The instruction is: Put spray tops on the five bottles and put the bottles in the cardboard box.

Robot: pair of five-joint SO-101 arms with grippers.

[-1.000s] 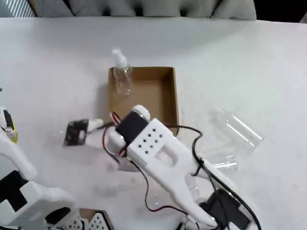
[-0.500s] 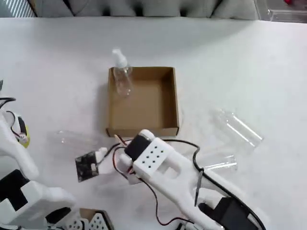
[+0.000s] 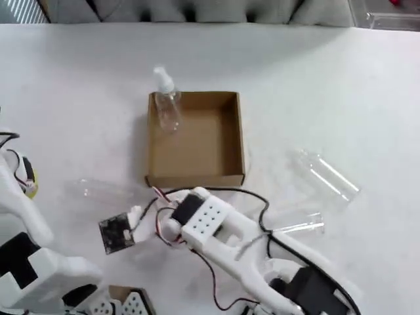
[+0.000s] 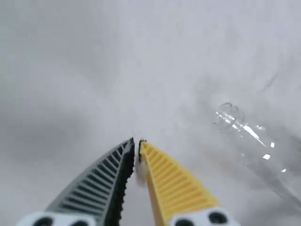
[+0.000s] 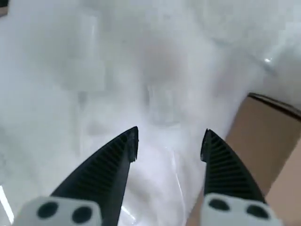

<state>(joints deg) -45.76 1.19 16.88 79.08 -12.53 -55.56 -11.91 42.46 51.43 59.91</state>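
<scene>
The open cardboard box (image 3: 197, 141) sits mid-table. A clear bottle with a white spray top (image 3: 165, 98) leans at its far left corner. A topless clear bottle (image 3: 105, 190) lies left of the box's front, and the same bottle (image 4: 256, 143) lies just beyond my left gripper (image 4: 137, 143), which is shut with nothing in it. Two more clear bottles (image 3: 326, 174) (image 3: 298, 224) lie to the right. My right arm (image 3: 207, 223) stretches in front of the box. Its gripper (image 5: 169, 141) is open above a blurred clear bottle (image 5: 160, 106) on the table.
The left arm (image 3: 23, 223) stands at the table's left edge. Red and black cables (image 3: 161, 197) loop off the right arm near the box's front wall. A cardboard edge (image 5: 268, 136) shows beside the right gripper.
The right arm has drawn back from over the box's front towards the near left of the table. The bottle lying left of the box has come into sight.
</scene>
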